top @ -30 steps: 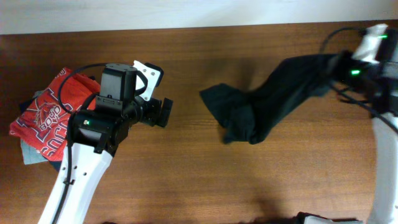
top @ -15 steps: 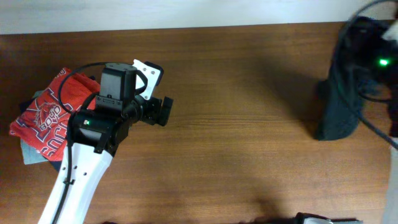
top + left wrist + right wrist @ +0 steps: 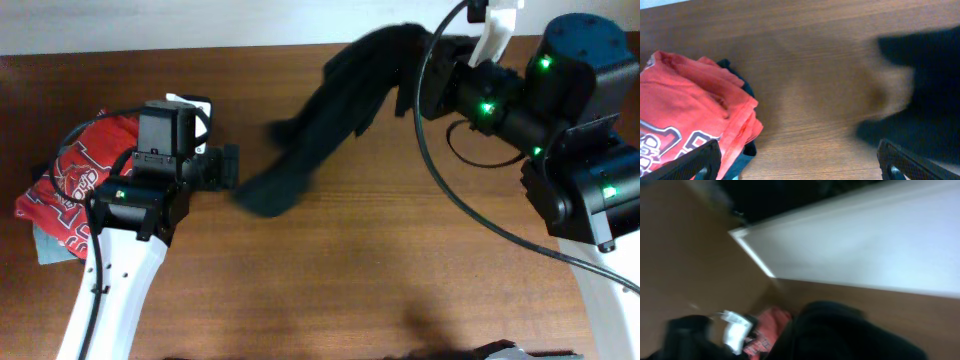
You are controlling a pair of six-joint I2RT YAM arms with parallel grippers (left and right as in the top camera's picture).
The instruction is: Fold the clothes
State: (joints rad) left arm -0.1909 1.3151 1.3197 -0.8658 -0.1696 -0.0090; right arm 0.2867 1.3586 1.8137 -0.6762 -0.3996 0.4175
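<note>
Clothes [image 3: 330,110] now leftward (dark, stretched, blurred)

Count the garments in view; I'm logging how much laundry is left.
3 at least: the dark garment hanging over the table's middle, the red shirt at the left edge, and a grey-blue piece under it. More may be hidden in that pile.

Our left claw [image 3: 228,166] points rightward, fingers [image 3: 699,161] spread wide, its forearm trailing away behind it. Our right claw [image 3: 428,72] points leftward, apparently pinched shut on the clothes [image 3: 330,110], though blur hides its fingers; its arm bends away behind it.
</note>
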